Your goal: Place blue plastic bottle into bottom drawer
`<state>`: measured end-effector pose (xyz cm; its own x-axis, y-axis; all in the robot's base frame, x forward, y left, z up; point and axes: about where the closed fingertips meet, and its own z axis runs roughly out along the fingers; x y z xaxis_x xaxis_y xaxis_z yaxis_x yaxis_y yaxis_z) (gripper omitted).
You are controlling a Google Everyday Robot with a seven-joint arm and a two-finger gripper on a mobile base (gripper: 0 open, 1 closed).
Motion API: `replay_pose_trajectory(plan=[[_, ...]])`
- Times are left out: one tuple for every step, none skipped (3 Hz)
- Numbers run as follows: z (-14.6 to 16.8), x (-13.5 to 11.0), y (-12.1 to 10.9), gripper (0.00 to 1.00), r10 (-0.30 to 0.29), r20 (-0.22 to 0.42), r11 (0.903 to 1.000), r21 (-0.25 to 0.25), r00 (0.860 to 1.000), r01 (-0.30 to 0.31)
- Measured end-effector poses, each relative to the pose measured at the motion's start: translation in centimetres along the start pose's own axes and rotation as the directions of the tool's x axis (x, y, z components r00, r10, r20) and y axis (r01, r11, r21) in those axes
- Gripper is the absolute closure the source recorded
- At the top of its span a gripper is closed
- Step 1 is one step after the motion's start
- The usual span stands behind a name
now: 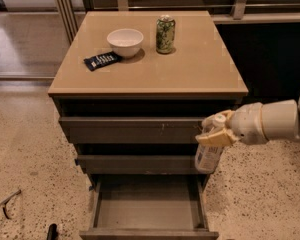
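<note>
The blue plastic bottle (208, 151) is clear with a white cap and a pale label. It hangs upright in my gripper (216, 132), which comes in from the right on a white arm and is shut on its upper part. The bottle is in front of the cabinet's right side, level with the two upper drawers. The bottom drawer (149, 230) is pulled open below and to the left of the bottle, and its inside looks bare.
On the cabinet top (200, 69) stand a white bowl (125, 42), a green patterned can (165, 34) and a dark packet (102, 60). The two upper drawers (130, 130) are slightly open. Speckled floor lies on both sides. A dark wall stands behind on the right.
</note>
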<state>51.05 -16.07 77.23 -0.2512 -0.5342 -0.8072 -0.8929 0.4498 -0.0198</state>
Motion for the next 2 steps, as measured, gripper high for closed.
replay_pose_trajectory(plan=[[5.8,8.4,0.7,1.0,0.085,0.049,0.9952,-0.054,0.995,-0.082],[10.3,14.8,1.5,1.0,0.15,0.052,0.981,-0.132,0.987,-0.142]])
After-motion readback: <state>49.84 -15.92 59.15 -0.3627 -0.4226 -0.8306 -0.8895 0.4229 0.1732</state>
